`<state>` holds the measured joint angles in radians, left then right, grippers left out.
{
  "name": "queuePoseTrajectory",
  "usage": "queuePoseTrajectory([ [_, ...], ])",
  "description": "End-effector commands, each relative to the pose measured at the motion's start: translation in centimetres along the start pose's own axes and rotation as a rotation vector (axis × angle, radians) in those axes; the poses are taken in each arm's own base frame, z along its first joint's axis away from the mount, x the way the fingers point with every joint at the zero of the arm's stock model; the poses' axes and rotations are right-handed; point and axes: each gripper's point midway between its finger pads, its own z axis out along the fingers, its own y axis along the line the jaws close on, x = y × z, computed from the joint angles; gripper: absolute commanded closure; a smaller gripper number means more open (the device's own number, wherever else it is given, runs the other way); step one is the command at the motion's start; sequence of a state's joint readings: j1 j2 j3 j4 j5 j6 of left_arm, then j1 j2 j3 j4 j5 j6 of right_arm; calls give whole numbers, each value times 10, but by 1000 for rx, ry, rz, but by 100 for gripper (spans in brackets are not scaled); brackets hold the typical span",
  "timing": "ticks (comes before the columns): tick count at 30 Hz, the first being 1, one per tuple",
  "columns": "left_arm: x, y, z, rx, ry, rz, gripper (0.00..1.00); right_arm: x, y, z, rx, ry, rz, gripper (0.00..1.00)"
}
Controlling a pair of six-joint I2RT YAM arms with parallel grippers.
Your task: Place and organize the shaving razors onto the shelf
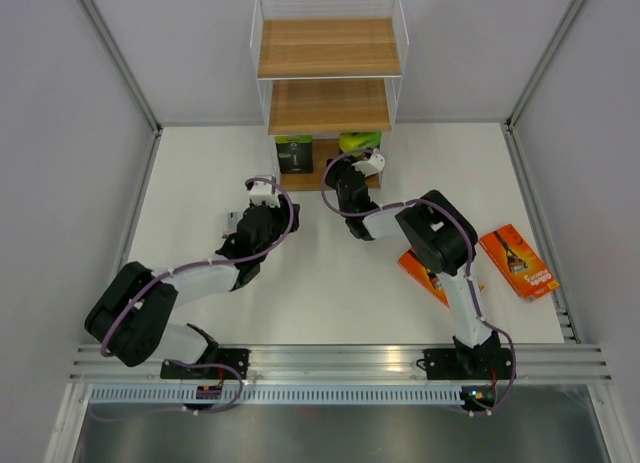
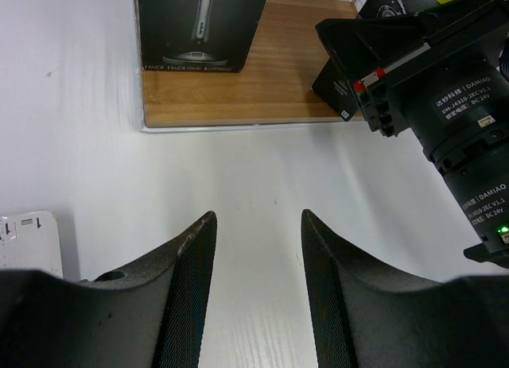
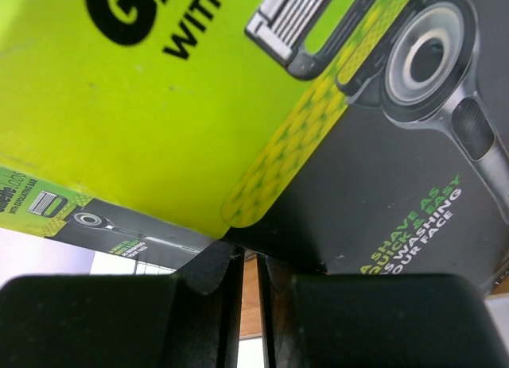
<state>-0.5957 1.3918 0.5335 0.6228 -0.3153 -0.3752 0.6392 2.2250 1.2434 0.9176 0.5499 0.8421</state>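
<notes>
The shelf (image 1: 330, 48) stands at the back centre. One black razor pack (image 1: 293, 153) (image 2: 199, 26) is upright on its bottom board (image 2: 262, 82). A second black and lime-green pack (image 1: 360, 141) (image 3: 159, 106) leans over that board's right part. My right gripper (image 1: 368, 165) (image 3: 249, 253) is just below it, jaws almost together. Only wood shows in the slim gap, and the pack's lower edge lies across the fingertips. My left gripper (image 1: 262, 191) (image 2: 258, 217) hovers open and empty over the white table before the shelf. Two orange packs (image 1: 518, 263) (image 1: 420, 268) lie at the right.
The right arm's wrist (image 2: 445, 90) reaches across in front of the shelf, close to my left gripper's right side. A small white object (image 2: 28, 241) (image 1: 232, 221) lies by the left arm. Grey walls close in both sides.
</notes>
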Motion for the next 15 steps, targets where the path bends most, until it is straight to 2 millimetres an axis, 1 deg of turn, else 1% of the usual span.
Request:
queuePoseTrajectory([
  [1, -14, 3, -3, -9, -49, 18, 47, -11, 13, 10, -25, -30, 41, 84],
  [3, -14, 1, -4, -2, -50, 13, 47, -7, 18, 7, -46, -1, 33, 82],
  [4, -14, 1, -4, -2, -50, 10, 47, -10, 22, 4, -54, 3, 32, 79],
  [5, -13, 2, -4, -3, -50, 5, 47, -6, 19, -2, -47, 13, 14, 78],
  [6, -14, 2, -4, -1, -52, 4, 47, -6, 19, -7, -47, 13, 4, 76],
  [7, -14, 1, -5, 1, -53, 2, 47, -10, 26, -11, -56, 5, 5, 74],
  [8, -14, 2, -5, 0, -55, 1, 47, -5, 21, -19, -44, 18, -5, 68],
  [9, -14, 2, -6, 0, -55, 1, 47, -4, 19, -23, -41, 27, -7, 66],
  [10, -17, 1, -8, 3, -63, -1, 47, -5, 18, -26, -38, 31, -7, 59],
  [13, -17, 3, -12, 2, -67, -4, 47, -7, 13, -41, -18, 55, -32, 46],
  [15, -16, 6, -16, -2, -67, -10, 47, -11, 13, -51, -20, 70, -57, 44],
])
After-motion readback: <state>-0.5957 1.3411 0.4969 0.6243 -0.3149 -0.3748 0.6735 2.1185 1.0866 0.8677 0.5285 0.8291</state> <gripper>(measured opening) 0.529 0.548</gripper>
